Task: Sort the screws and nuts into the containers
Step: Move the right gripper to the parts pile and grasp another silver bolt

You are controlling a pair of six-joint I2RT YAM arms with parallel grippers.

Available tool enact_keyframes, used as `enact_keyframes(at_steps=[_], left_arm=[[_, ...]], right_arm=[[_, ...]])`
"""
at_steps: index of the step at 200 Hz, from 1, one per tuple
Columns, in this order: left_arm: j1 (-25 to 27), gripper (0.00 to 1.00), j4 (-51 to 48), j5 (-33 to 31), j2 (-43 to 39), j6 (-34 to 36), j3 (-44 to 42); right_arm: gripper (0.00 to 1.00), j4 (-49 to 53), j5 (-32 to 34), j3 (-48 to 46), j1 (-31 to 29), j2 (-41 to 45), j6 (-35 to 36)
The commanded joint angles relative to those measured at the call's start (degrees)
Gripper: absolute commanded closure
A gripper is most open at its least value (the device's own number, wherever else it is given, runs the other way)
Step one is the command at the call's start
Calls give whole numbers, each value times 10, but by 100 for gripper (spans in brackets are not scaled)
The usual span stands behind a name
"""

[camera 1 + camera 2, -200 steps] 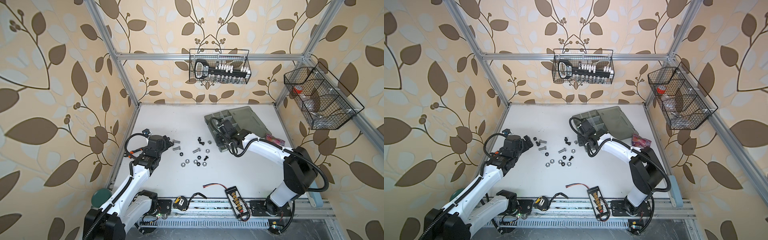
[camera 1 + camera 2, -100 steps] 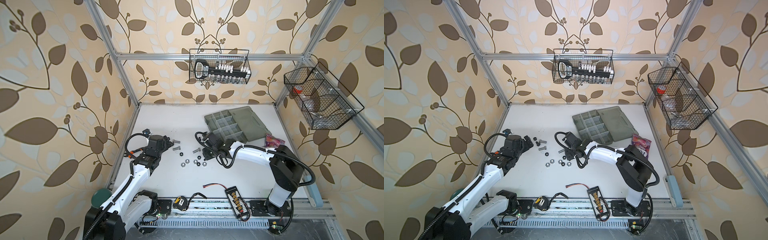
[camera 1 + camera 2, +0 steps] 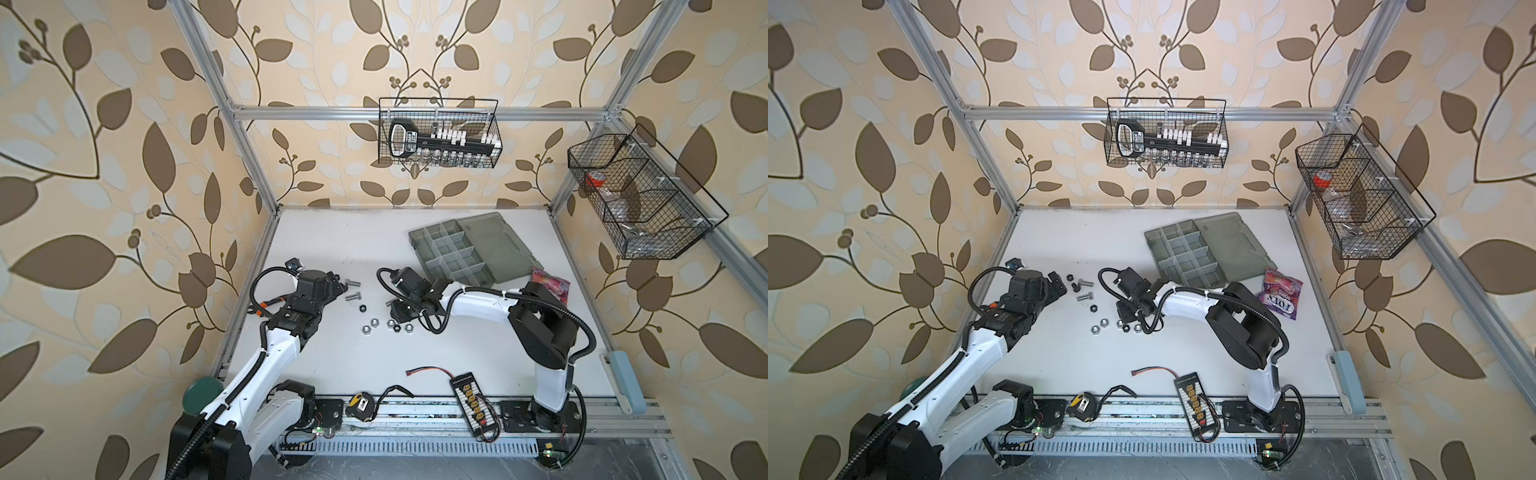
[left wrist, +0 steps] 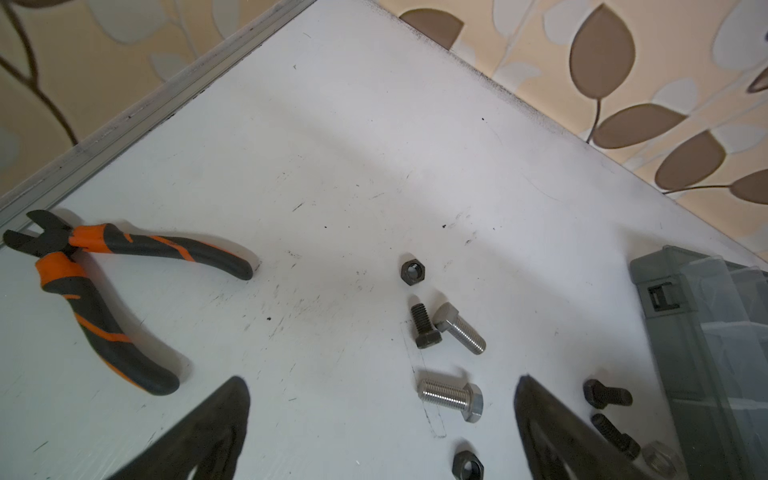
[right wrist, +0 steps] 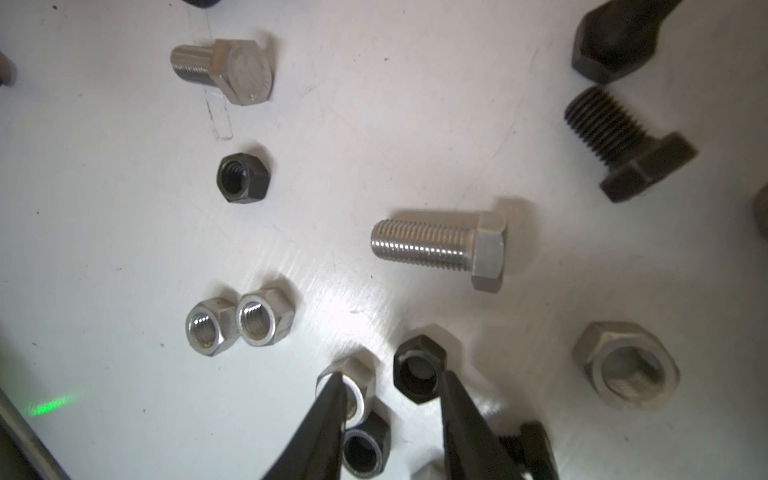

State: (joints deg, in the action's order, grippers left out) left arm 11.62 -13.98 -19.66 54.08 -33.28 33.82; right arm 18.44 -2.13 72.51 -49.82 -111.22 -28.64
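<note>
Screws and nuts lie loose on the white table between my arms. Two silver screws (image 3: 353, 290) lie just ahead of my left gripper (image 3: 340, 286), whose jaws stand wide open and empty (image 4: 382, 382). My right gripper (image 3: 400, 311) hangs low over the nuts (image 3: 390, 325) with its jaws part open. In the right wrist view a black nut (image 5: 417, 374) lies between the fingertips (image 5: 451, 382) and a silver nut (image 5: 359, 376) sits under the other tip. A silver screw (image 5: 440, 245) lies beyond. The containers (image 3: 451, 246) are the compartments of the grey case behind, lid open.
Orange-and-black pliers (image 4: 104, 291) lie by the left wall. A pink sweet packet (image 3: 1279, 293) lies right of the case. Wire baskets (image 3: 438, 139) (image 3: 640, 199) hang on the back and right walls. A tape measure (image 3: 360, 405) and a connector board (image 3: 471, 399) sit at the front rail.
My right gripper has come away from over the grey case, leftward and forward, down to the pile of nuts, with its jaws spread a little. The left arm has stayed still.
</note>
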Motion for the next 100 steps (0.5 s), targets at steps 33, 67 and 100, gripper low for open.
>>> enact_keyframes(at_steps=[33, 67, 100], left_arm=[[2, 1, -5, -19, -4, -6, 17], [2, 1, -7, -20, -4, -4, 18], [2, 1, -8, -21, -4, -3, 19]], right_arm=[[44, 5, -2, 51, 1, -40, -10], [41, 17, -7, 73, 11, -67, -22], [40, 17, -2, 72, 12, -73, -23]])
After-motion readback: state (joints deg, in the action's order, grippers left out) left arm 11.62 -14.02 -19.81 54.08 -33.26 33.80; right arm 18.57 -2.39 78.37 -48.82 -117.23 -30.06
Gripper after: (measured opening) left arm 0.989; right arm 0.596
